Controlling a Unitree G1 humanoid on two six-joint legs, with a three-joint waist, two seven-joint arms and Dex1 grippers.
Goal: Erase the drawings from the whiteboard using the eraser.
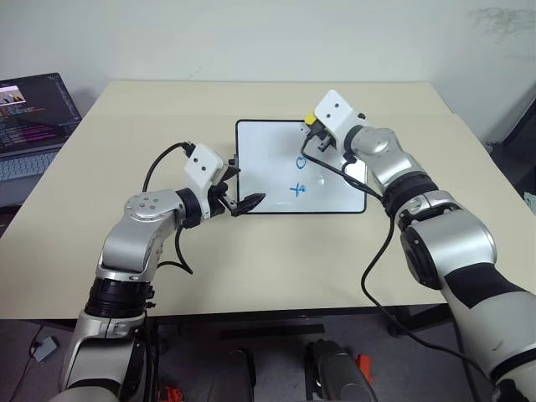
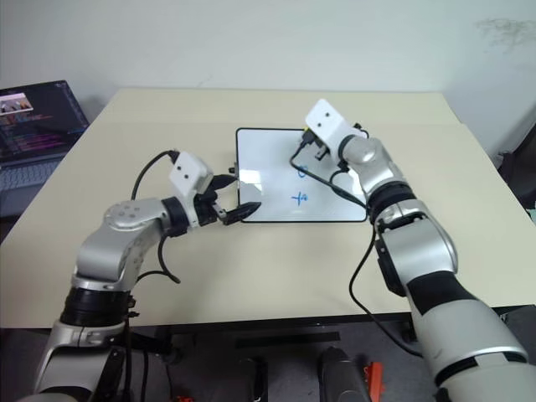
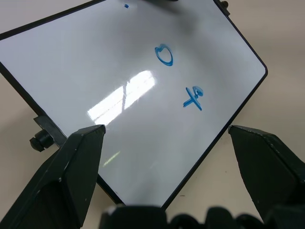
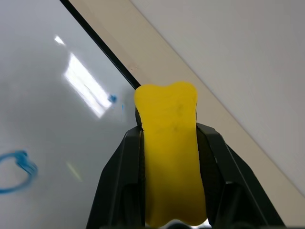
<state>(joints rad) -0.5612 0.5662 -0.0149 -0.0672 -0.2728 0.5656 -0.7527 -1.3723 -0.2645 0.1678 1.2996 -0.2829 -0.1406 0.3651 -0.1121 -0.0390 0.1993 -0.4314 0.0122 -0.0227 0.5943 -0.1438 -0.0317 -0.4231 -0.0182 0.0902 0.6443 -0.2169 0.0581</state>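
Observation:
The whiteboard [image 1: 266,167] lies flat in the middle of the table. Two blue drawings show on it, a small circle [image 1: 302,162] and below it a cross-like mark [image 1: 298,189]. A faint blue speck [image 4: 113,98] sits above the circle near the board's far edge. My right gripper [image 4: 170,128] is shut on the yellow eraser [image 1: 310,120], [image 4: 171,143], which hovers at the middle of the board's far edge. My left gripper [image 1: 241,191] stands open at the board's near left corner, its fingers [image 3: 81,157] spread wide beside the frame's knob [image 3: 40,140].
An open laptop [image 1: 33,126] stands off the table's left side. Black cables run along both arms. The beige table [image 1: 276,260] has free room in front of and behind the board.

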